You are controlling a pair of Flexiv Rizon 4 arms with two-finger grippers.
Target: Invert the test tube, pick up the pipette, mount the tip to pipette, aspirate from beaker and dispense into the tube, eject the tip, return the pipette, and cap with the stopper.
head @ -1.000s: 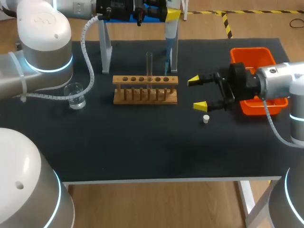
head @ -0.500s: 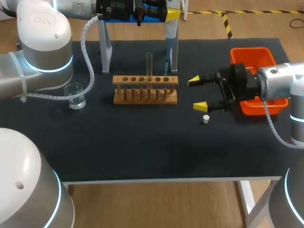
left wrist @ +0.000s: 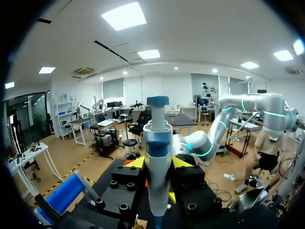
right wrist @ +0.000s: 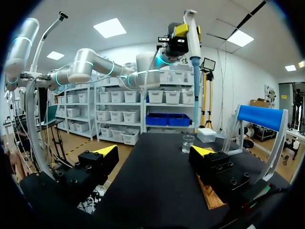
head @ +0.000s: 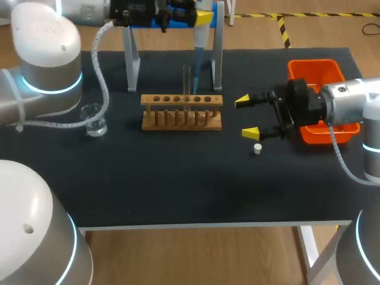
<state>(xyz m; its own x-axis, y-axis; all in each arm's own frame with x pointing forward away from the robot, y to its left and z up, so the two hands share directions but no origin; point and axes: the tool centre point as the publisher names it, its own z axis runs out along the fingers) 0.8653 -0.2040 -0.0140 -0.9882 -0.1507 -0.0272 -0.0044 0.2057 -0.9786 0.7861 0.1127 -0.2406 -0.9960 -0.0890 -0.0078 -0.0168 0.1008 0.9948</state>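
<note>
While upright between the clenched left gripper's [left wrist: 158, 164] fingers, pipette [left wrist: 157, 138]; right gripper [head: 246, 116] released, stopper [head: 257, 148] just beside.

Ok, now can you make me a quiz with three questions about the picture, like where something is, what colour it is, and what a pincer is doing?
1. Where is the white stopper?
A. in a pincer
B. on the table by the right pincer
C. on the floor

2. What colour is the bin?
A. orange
B. blue
C. green

3. What is the left pincer doing?
A. open and empty
B. pushing the bin
C. shut on the pipette

Answers: B, it lies on the black tabletop beside that open pincer; A, its walls are bright orange; C, it clamps the pipette from both sides.
</note>
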